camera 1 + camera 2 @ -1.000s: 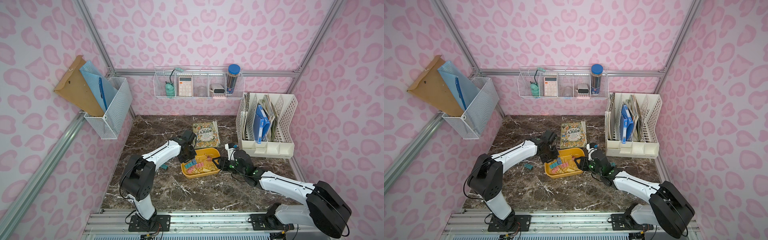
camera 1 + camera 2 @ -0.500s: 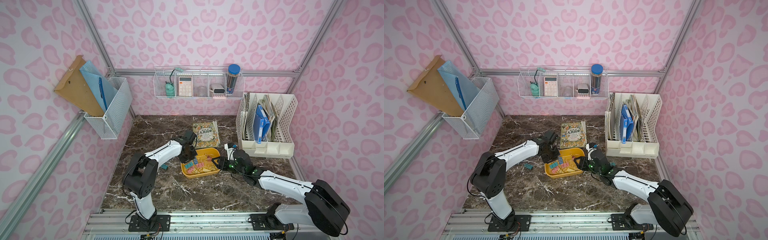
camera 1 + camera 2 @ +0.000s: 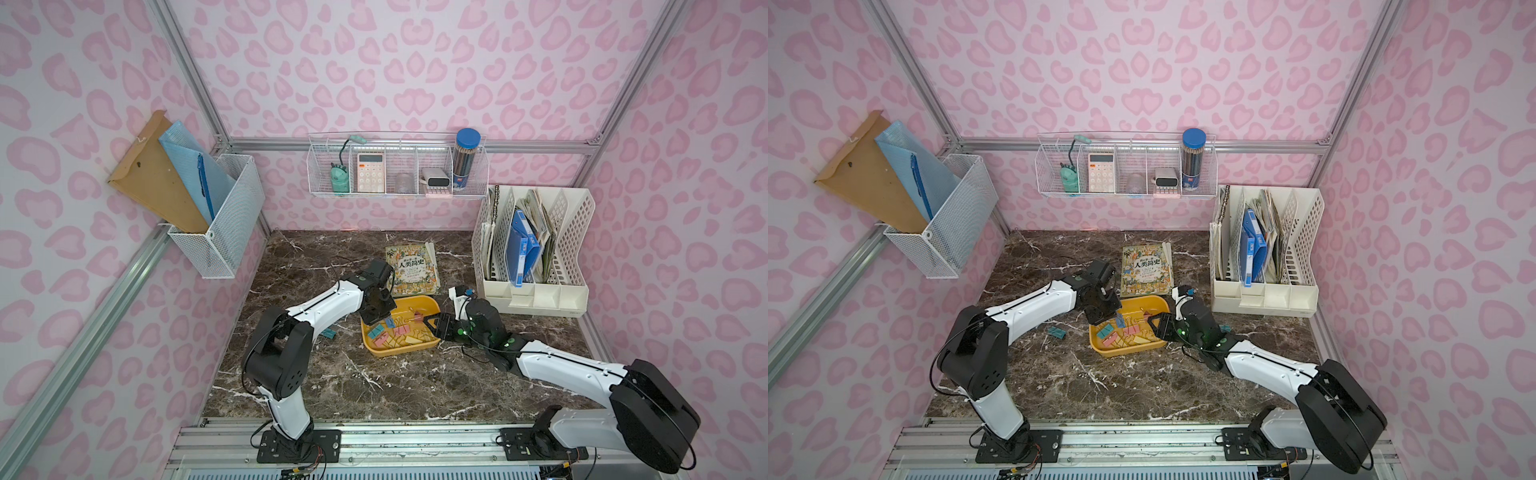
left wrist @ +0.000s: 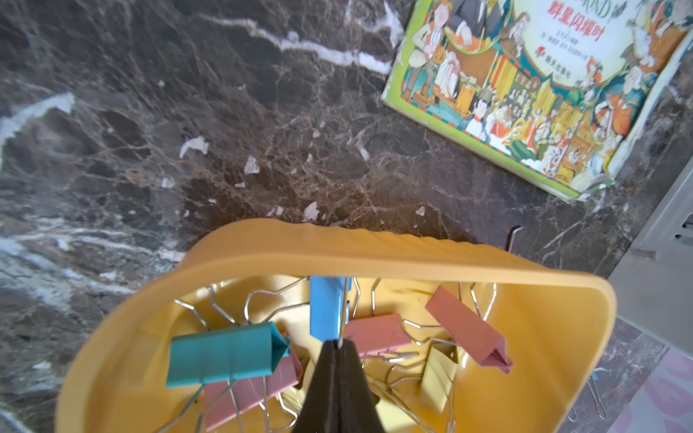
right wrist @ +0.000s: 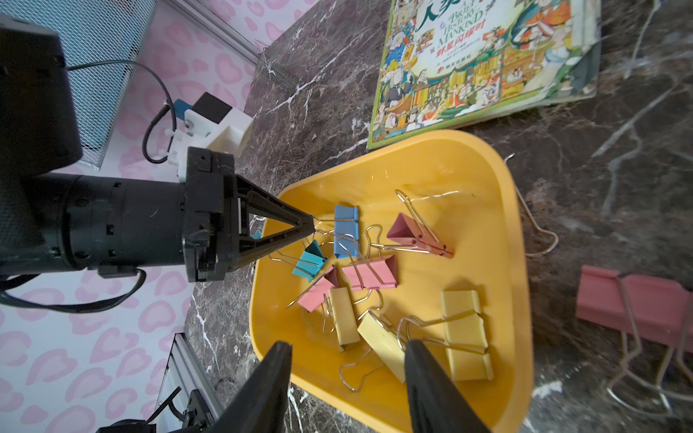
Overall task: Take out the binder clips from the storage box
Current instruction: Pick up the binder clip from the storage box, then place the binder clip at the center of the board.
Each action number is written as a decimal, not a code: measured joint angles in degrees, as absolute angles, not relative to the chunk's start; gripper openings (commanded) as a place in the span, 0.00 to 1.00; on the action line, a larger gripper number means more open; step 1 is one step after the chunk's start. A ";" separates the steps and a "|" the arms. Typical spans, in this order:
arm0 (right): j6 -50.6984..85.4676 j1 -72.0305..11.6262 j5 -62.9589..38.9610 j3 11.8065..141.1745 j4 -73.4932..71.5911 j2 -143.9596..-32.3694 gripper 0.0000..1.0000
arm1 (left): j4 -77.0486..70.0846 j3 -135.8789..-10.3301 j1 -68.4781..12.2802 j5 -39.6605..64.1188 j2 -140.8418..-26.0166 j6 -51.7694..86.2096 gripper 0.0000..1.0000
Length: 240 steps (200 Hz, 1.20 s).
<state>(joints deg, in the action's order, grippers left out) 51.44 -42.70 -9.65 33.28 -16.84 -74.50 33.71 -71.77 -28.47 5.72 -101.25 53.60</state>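
About ten binder clips in yellow storage box, centre frame on counter. Left pincer pinched shut on blue clip by wire handle. Right pincer half open at box rim, gripping nothing visible. Risk: thin wire may slip free; tangled handles may drag neighbours.

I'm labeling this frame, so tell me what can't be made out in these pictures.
- Both top views: binder clips too small to count.
- Left wrist view: left gripper hides some in the storage box.
- Right wrist view: pink clip on the table cut by the frame edge; whether right gripper touches the box, depth unclear.
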 measured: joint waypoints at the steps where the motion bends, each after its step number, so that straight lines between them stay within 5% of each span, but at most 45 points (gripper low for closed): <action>1: 51.44 -42.70 -9.65 33.28 -16.84 -74.48 0.53 | 33.71 -71.79 -28.47 5.72 -101.23 53.60 0.00; 144: 52.47 -42.70 -9.69 33.06 -16.58 -73.21 0.53 | 26.04 -67.18 -28.03 7.79 -90.28 52.14 0.00; 240: 50.46 -45.65 -7.94 31.83 -20.34 -69.45 0.54 | 27.27 -55.02 -28.01 -6.52 -66.81 55.31 0.00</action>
<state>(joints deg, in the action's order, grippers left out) 50.46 -45.65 -7.94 31.83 -20.34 -69.45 27.27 -55.02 -28.01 -6.52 -66.81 55.31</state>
